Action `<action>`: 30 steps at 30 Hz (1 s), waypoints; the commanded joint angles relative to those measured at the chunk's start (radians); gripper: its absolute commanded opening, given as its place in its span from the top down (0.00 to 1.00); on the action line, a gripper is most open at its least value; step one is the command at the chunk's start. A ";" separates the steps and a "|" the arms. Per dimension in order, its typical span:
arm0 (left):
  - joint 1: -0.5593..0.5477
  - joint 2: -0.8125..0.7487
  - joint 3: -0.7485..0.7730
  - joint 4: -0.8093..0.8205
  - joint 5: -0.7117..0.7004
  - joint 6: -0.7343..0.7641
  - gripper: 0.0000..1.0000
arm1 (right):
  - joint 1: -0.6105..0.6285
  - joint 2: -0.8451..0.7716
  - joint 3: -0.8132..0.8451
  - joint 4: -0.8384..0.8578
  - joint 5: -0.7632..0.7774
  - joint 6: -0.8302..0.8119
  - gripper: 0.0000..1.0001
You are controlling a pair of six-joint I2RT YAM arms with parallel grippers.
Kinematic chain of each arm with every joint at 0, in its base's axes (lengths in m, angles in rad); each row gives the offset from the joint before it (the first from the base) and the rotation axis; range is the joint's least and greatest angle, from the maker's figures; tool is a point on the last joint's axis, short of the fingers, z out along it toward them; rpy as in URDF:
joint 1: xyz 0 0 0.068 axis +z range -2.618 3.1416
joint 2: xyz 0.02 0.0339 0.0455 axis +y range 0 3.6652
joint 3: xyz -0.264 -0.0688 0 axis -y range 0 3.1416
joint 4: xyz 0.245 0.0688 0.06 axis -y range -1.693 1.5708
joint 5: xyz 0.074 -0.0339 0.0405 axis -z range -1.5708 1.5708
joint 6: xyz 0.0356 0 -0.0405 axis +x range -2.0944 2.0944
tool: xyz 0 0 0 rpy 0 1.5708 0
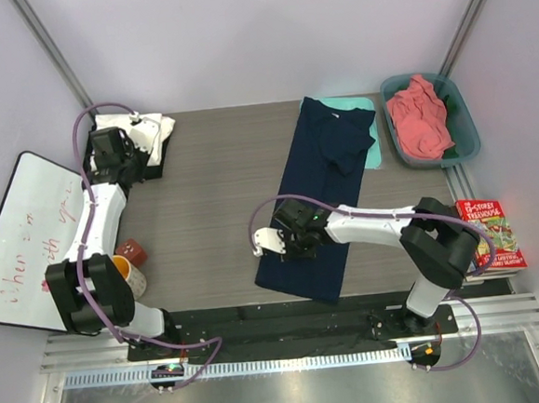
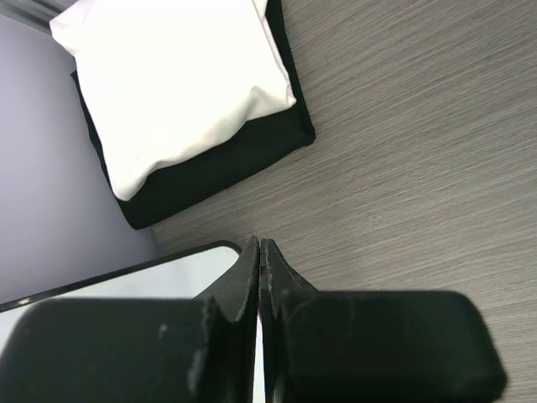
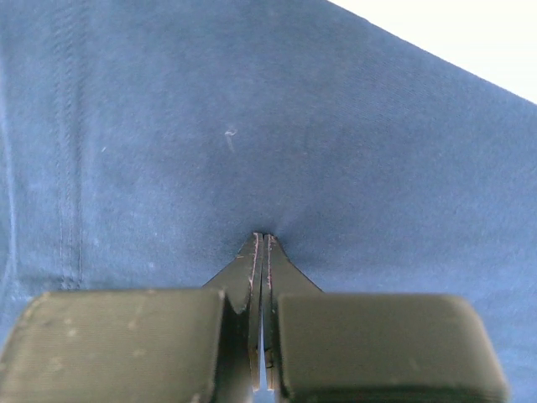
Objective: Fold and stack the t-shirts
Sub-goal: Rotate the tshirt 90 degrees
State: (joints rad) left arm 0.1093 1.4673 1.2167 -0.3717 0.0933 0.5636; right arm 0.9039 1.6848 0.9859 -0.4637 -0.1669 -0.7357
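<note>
A dark navy t-shirt (image 1: 320, 193) lies as a long strip down the middle of the table, and it fills the right wrist view (image 3: 252, 126). My right gripper (image 1: 296, 239) (image 3: 263, 236) is shut, its tips pressing a small dimple into the shirt's near part. At the back left a folded white t-shirt (image 1: 142, 129) (image 2: 180, 80) rests on a folded black one (image 2: 226, 164). Just in front of that stack my left gripper (image 1: 122, 162) (image 2: 259, 242) hangs shut and holds nothing. A salmon pink t-shirt (image 1: 420, 115) lies crumpled in the tub.
The teal tub (image 1: 466, 116) stands at the back right, and a mint-green board (image 1: 372, 147) lies under the navy shirt's far end. A whiteboard (image 1: 20, 240) (image 2: 126, 285), an orange mug (image 1: 125, 269) and a small brown block (image 1: 133, 249) sit at the left. Books (image 1: 491, 231) lie at the right edge.
</note>
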 commanded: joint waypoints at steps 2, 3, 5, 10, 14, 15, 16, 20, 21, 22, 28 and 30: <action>-0.022 0.013 0.035 0.014 0.031 0.001 1.00 | -0.003 -0.105 -0.131 -0.076 0.030 0.003 0.99; -0.028 0.014 0.033 0.011 0.031 0.001 1.00 | -0.010 -0.112 -0.151 -0.081 0.035 -0.001 0.99; -0.042 0.018 0.033 0.004 0.033 0.001 1.00 | -0.029 -0.131 -0.173 -0.107 0.041 -0.011 0.99; -0.068 0.018 0.043 -0.003 0.028 0.016 1.00 | -0.056 -0.149 -0.194 -0.161 0.036 -0.056 0.99; -0.086 0.008 0.044 -0.004 0.017 0.035 1.00 | -0.114 -0.195 -0.054 -0.147 0.009 -0.021 0.99; -0.086 0.007 0.043 -0.004 0.019 0.036 1.00 | -0.128 -0.201 -0.021 -0.130 0.004 0.007 0.99; -0.091 0.005 0.043 -0.003 0.020 0.039 1.00 | -0.137 -0.204 0.006 -0.072 0.026 0.018 0.99; -0.100 0.007 0.037 -0.013 0.036 0.035 1.00 | -0.164 -0.168 0.115 0.221 0.264 0.015 0.99; -0.100 0.007 0.034 -0.018 0.060 0.035 1.00 | -0.177 -0.093 0.144 0.271 0.309 0.004 0.99; -0.130 0.004 0.027 -0.021 0.071 0.033 1.00 | -0.197 -0.053 0.177 0.346 0.405 -0.011 0.99; -0.166 0.010 -0.002 -0.053 0.206 0.058 1.00 | -0.330 0.277 0.449 0.542 0.524 -0.123 0.99; -0.165 0.019 0.006 -0.073 0.238 0.068 1.00 | -0.368 0.385 0.526 0.542 0.550 -0.131 0.99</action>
State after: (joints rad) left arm -0.0525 1.4857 1.2179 -0.4088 0.2138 0.6064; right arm 0.6010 1.9057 1.3777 -0.0299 0.2504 -0.8066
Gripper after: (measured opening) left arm 0.002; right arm 0.018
